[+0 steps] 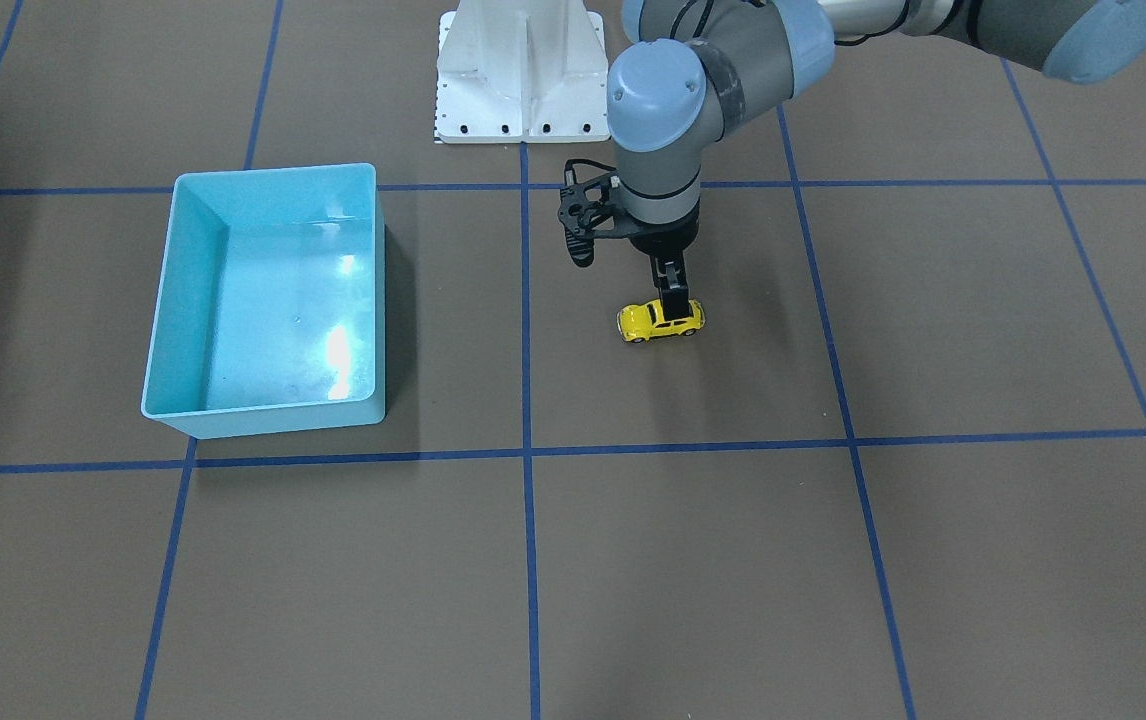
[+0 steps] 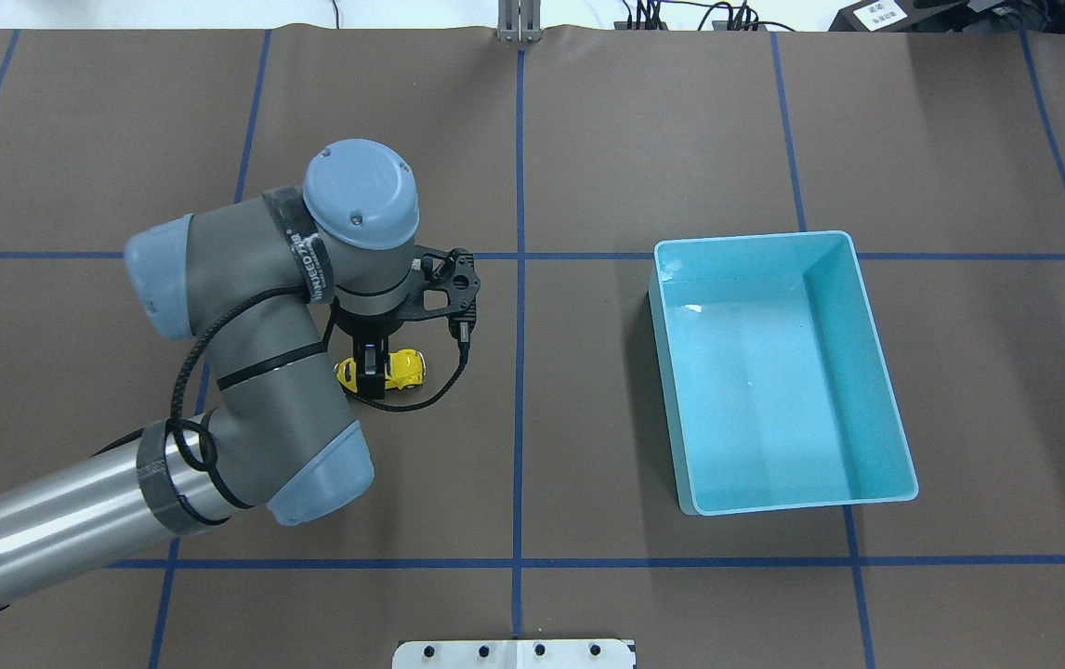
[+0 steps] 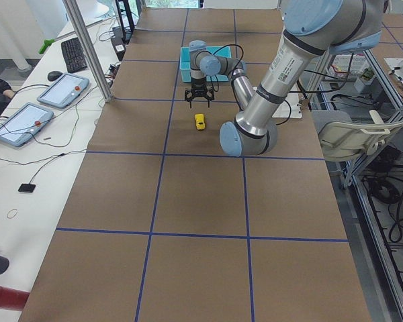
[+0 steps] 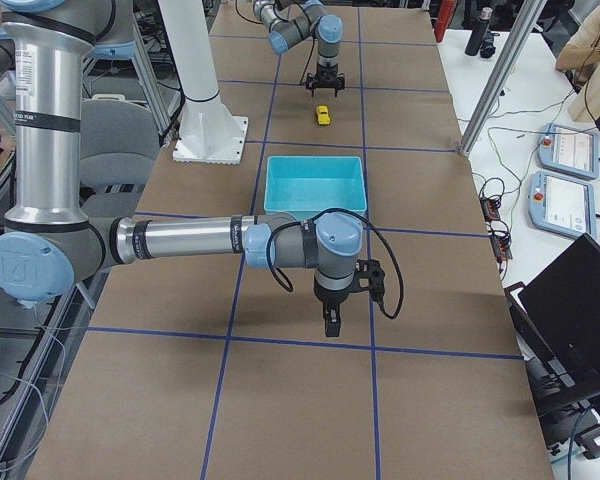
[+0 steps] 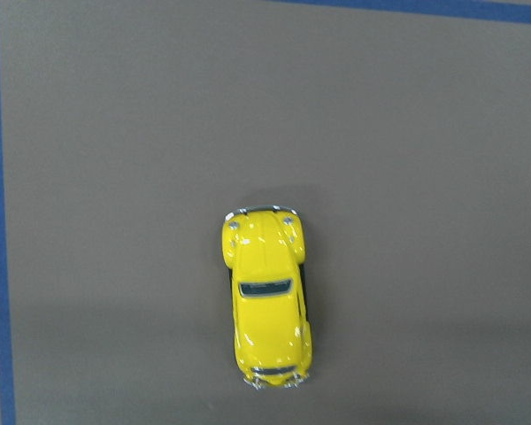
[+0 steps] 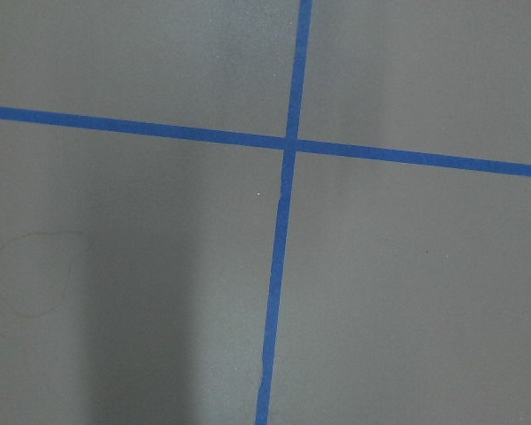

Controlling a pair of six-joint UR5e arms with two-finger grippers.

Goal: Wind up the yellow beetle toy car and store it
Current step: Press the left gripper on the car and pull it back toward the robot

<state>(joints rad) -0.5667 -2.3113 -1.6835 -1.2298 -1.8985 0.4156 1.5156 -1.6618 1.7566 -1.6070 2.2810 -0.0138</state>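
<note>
Left gripper (image 1: 673, 300) hovers above the yellow beetle toy car (image 1: 645, 320), jaws open. Right gripper (image 4: 330, 322): jaw state cannot be told.

We count one light blue bin (image 1: 183, 300). Near it on the mat there is one yellow beetle toy car (image 1: 660, 320). We count two arms: the left arm (image 2: 244, 372) on the car's side of the bin, and the right arm (image 4: 180, 240) on the bin's opposite side. That gives two grippers, the left gripper (image 2: 371, 367) and the right gripper (image 4: 329, 322). One white base mount (image 1: 521, 80) stands near the bin. Well apart from the bin we count two tablets (image 3: 62, 90), one keyboard (image 3: 74, 52) and one mouse (image 3: 55, 76).
</note>
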